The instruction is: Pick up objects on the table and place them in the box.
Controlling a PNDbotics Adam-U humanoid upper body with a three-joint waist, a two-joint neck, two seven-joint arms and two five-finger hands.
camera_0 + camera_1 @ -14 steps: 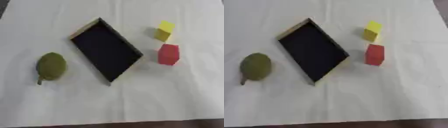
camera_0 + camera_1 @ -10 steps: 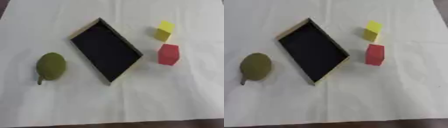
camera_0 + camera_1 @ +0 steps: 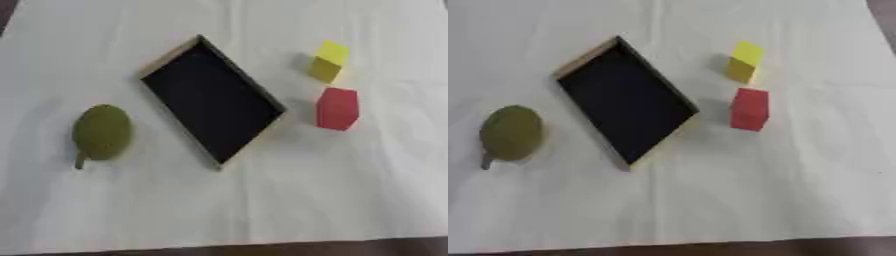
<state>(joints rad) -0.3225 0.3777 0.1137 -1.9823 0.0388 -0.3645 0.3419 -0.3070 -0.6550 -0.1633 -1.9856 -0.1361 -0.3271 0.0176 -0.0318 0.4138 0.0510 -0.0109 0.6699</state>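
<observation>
No hands in view, so there's no telling what either one is doing. The box (image 3: 213, 102) lies slantwise mid-cloth (image 3: 262, 210), dark inside, nothing in it. Left of it, apart, sits an olive-green fruit (image 3: 101, 132), stem toward us. To the right, a red block (image 3: 337, 108), and just beyond it a yellow block (image 3: 328, 62).

Box (image 3: 213, 100) centre frame; green fruit (image 3: 101, 132) left, yellow block (image 3: 329, 61) and red block (image 3: 337, 108) right; lower counter (image 3: 262, 210) open.
</observation>
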